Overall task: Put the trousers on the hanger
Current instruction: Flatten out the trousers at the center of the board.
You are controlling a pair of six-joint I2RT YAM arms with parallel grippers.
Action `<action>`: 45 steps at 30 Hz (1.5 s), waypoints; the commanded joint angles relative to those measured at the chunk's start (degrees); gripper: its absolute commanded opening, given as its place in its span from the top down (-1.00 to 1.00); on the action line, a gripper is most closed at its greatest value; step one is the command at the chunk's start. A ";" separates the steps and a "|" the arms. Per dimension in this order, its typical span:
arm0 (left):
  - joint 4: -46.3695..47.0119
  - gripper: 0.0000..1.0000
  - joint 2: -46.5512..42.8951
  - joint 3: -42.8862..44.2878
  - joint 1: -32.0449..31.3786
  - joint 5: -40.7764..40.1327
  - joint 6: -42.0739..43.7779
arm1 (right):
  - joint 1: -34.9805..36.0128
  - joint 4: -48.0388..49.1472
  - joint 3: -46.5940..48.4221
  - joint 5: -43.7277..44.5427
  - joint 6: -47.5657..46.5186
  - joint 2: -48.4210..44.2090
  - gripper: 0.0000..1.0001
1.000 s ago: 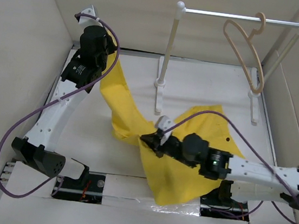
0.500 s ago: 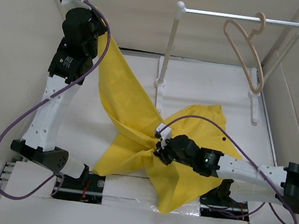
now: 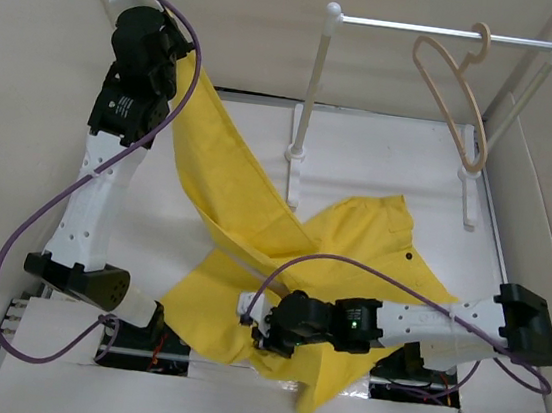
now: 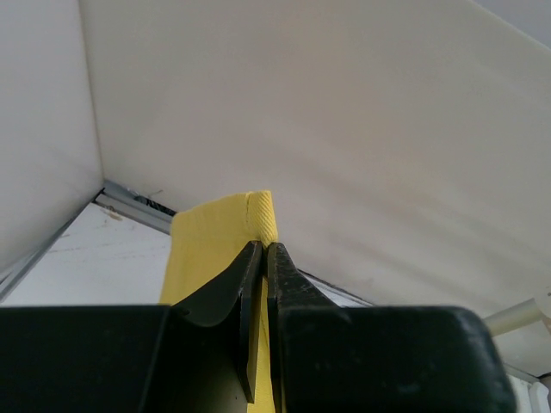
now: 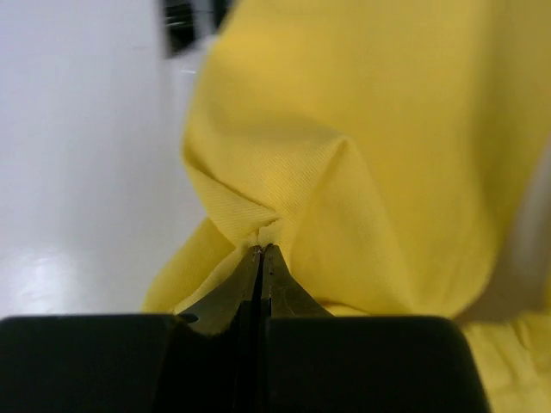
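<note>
The bright yellow soft cloth trousers (image 3: 246, 203) look light and completely limp. They sag in a long band from where the left pincer (image 4: 263, 249) is clamped shut on a stitched hem edge, held high near the back left corner. The rest slumps in creases across the white worktop (image 3: 383, 159).

The right pincer (image 5: 261, 251) is low at the near edge, nipped tight on a small peak of gathered fabric with folds radiating from it. The weave looks fine and matte, so I'd guess it is not slippery, but it will drape and bunch rather than hold any shape.

Hems, or the waistband at the far right, seem the surest places to grip. Those doubled edges give the fingers something thicker to bite.

The thin beige rounded-triangle hanger (image 3: 440, 104) looks stiff. It hangs by its hook from the white rail (image 3: 439, 30), well apart from the cloth.
</note>
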 commanded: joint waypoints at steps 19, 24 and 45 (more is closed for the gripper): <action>13.64 1.00 -12.77 -14.89 0.26 -2.43 -2.46 | -65.33 8.13 0.22 19.39 6.56 -6.49 0.39; 16.19 1.00 -15.14 -18.59 0.26 -1.29 -3.07 | -77.06 12.98 1.27 18.18 8.76 2.73 -0.53; 26.13 1.00 -16.38 -32.57 0.26 -1.46 -1.93 | -91.65 19.65 5.24 -8.12 14.46 20.43 0.91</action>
